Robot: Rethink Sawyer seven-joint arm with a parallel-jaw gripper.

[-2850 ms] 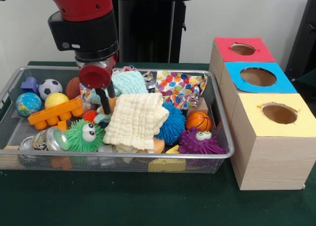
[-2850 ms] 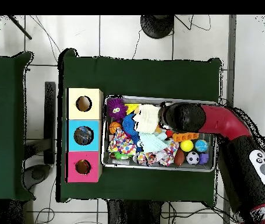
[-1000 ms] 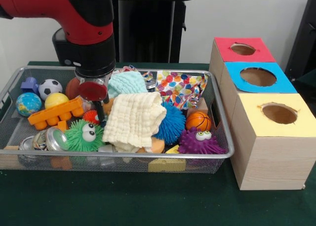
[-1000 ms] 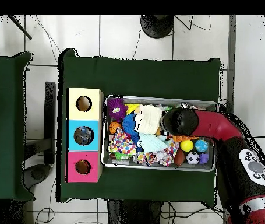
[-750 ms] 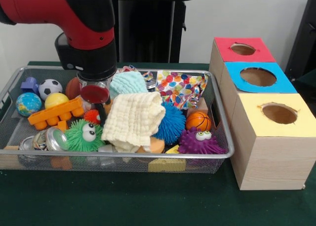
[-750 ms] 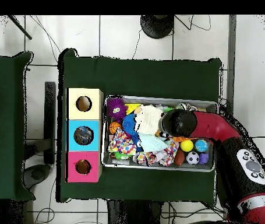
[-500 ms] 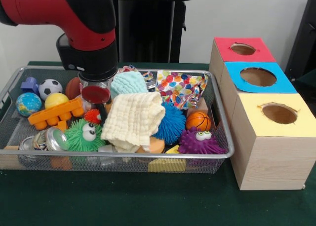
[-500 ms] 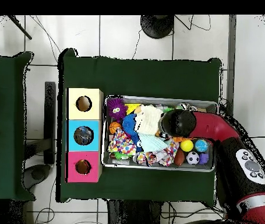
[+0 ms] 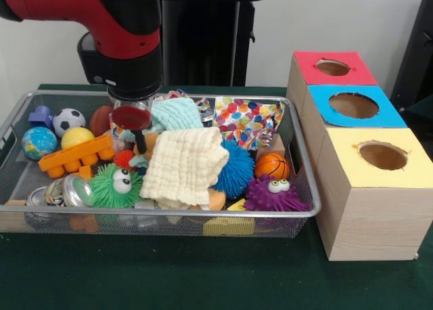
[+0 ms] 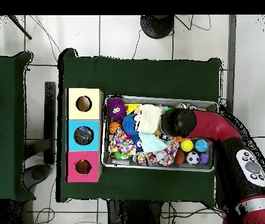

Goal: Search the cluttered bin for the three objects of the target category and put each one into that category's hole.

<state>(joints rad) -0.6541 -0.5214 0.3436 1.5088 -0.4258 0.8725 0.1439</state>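
My gripper hangs low inside the wire mesh bin, just left of a cream cloth draped over the toys. A teal cloth lies right behind it and a dotted cloth sits at the back right. A small orange spiky ball and a green spiky toy are beside and below it. In the overhead view the black wrist covers the gripper above the bin. The three boxes have red, blue and yellow tops with holes.
The bin also holds an orange brick, yellow ball, globe ball, soccer ball, a can, blue spiky ball, basketball and purple spiky toy. The boxes stand close against the bin's right side.
Over the last second the arm has come down a little and drifted slightly toward the cloths. The cream cloth's left edge has shifted a bit; the other toys stay put.
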